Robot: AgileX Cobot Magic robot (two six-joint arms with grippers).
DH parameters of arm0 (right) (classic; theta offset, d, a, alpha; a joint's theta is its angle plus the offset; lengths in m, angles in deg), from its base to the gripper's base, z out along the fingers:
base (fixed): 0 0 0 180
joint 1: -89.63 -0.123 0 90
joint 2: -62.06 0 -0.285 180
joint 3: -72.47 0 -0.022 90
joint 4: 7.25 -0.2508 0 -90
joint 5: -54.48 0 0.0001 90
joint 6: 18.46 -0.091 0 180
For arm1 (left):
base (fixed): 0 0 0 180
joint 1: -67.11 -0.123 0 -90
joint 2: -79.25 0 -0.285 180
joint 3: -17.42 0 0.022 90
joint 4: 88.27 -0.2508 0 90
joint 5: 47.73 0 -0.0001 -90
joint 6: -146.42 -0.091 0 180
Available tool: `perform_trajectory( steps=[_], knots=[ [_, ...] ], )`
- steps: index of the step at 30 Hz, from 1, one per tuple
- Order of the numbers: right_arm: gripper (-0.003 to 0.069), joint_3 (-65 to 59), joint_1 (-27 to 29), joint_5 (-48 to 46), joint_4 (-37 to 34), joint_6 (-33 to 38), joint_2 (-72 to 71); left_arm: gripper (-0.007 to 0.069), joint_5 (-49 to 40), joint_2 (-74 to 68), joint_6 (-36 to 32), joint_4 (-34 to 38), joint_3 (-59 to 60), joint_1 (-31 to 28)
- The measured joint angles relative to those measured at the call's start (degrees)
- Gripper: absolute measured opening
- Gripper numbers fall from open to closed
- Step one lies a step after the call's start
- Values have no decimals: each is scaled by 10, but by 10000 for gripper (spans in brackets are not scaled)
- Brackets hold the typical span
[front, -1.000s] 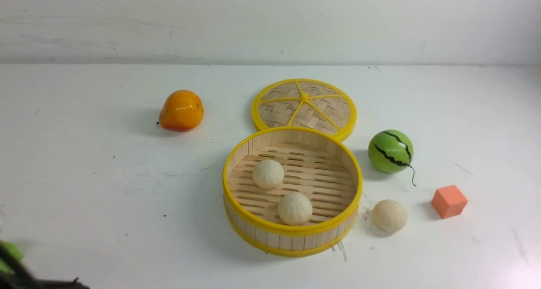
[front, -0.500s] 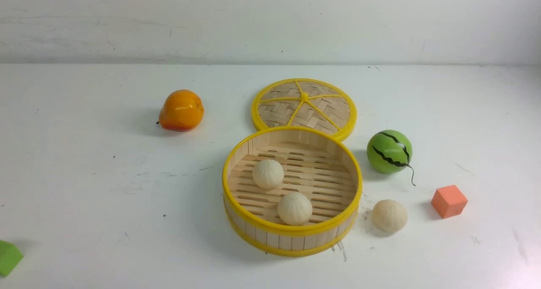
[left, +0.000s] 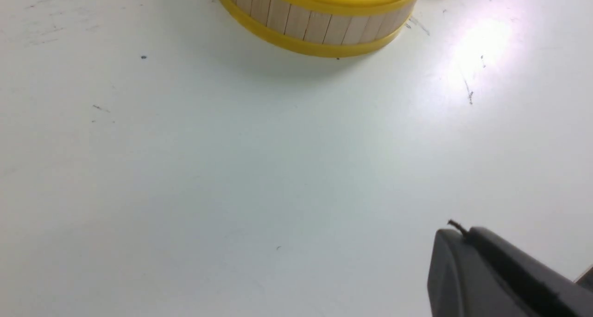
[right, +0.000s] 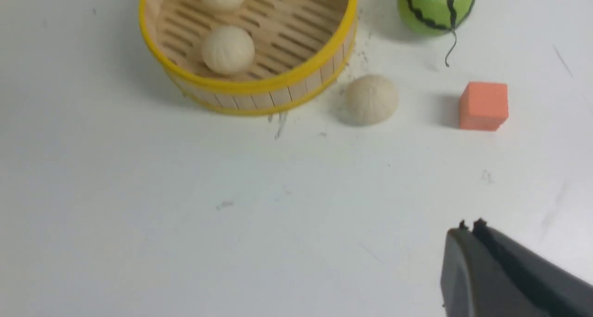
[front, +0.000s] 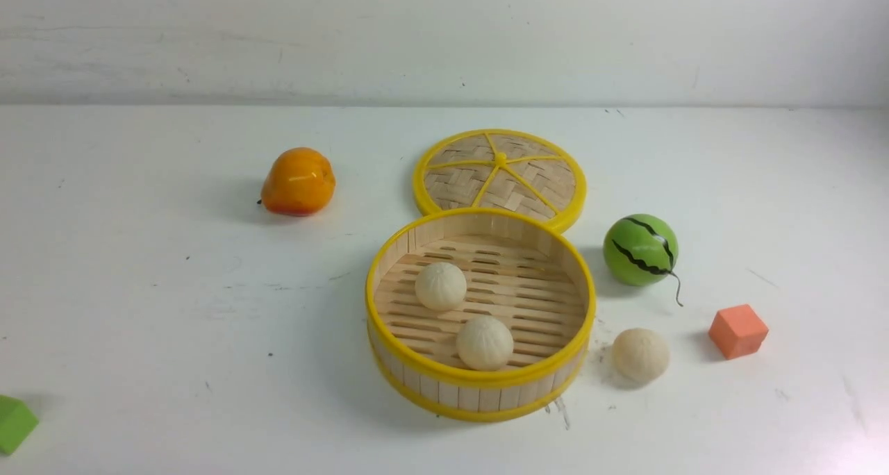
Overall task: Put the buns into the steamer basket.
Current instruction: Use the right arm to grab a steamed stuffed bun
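Both sets of jaws are clenched on nothing: the left gripper [left: 463, 233] has its tips together over bare counter [left: 278, 168], and the right gripper [right: 472, 226] likewise, with no bun between them. Neither arm reaches into the front view.

Outward from there, the steamer basket [front: 479, 415] sits near the middle of the counter. Inside it, on the slatted floor, lie two buns, apart from each other: one [front: 441, 286] towards ten o'clock of the basket's centre, the other [front: 485, 343] at six o'clock. The third bun [front: 640, 355] rests on the counter just outside the wall, at about four o'clock. So two of three are in, and I judge the job to be about two-thirds done; what is left is to lift that last bun over the rim. The right arm looks the better placed for it.

Around the basket, the woven lid [front: 500, 176] lies at twelve o'clock, the toy watermelon [front: 640, 249] at two, the salmon-pink cube [front: 738, 331] at four, farther out than the loose bun. The orange fruit [front: 298, 182] is at ten, and a green block [front: 14, 423] at eight is cut by the view's edge.

The counter is white and smooth, lightly scuffed and specked, with glare on its right side. Behind it stands a plain pale wall [front: 444, 37] with faint scratches.
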Motion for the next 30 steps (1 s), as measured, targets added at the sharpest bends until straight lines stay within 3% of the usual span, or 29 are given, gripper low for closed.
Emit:
perform_trajectory(
  steps=[2, 3, 5, 10, 13, 18, 19, 20, 22, 25, 30],
  knots=[
    [-10, 16, -26, -8, 27, -4, 31, -14, 0, 0, 0, 0, 0, 0],
    [-10, 38, -75, -14, 75, -20, 78, -14, 0, 0, 0, 0, 0, 0],
    [-9, 52, -122, -15, 114, -39, 129, -14, -1, 0, 0, -1, 0, 0],
    [12, 82, -199, -15, 150, -71, 255, -14, 0, 0, 0, -8, 0, 0],
    [69, 102, -206, 3, 147, -90, 318, -14, 0, 0, 0, -11, 0, 0],
    [309, 120, -206, 76, 149, -133, 412, -14, 0, 0, 0, -11, 0, 0],
    [309, 120, -206, 79, 149, -134, 412, -14, 0, 0, 0, -11, 0, 0],
    [410, 122, -206, 106, 149, -142, 439, -14, 0, 0, 0, -11, 0, 0],
    [487, 123, -206, 133, 150, -145, 462, -13, 0, 0, 0, -12, 0, 0],
    [536, 123, -206, 156, 154, -154, 491, -13, 0, 0, 0, -15, 0, 0],
    [520, 123, -206, 196, 200, -200, 537, -13, 0, 0, 0, -24, 0, 0]
  ],
)
